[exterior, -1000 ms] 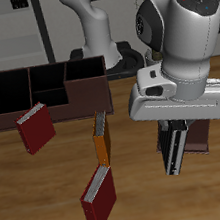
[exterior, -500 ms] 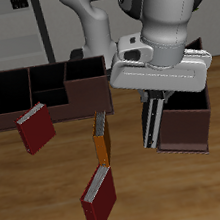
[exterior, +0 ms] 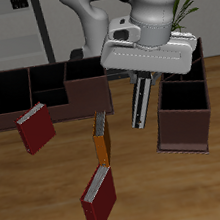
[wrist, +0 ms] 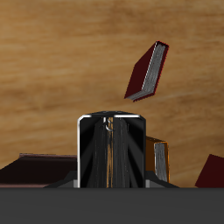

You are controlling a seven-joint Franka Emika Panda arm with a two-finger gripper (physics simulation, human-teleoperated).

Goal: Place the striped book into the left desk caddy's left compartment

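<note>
My gripper (exterior: 141,84) is shut on the striped book (exterior: 140,103), a thin black book with pale stripes. The book hangs tilted in the air above the table, beside the left desk caddy (exterior: 184,120). This caddy is a dark reddish-brown box seen end-on. Its left compartment, the far end section, is mostly hidden behind my hand. In the wrist view the striped book (wrist: 111,150) stands between the fingers, and a corner of the left caddy (wrist: 33,168) shows beside it.
A second caddy (exterior: 48,92) stands broadside farther back. A dark-red book (exterior: 34,130) leans at its front. An orange book (exterior: 102,139) stands near the table's middle. Another dark-red book (exterior: 98,199) is near the front edge.
My gripper has lifted the striped book and carried it farther back. It was in front of the left caddy's near section and is now beside the caddy, nearer the table's middle.
</note>
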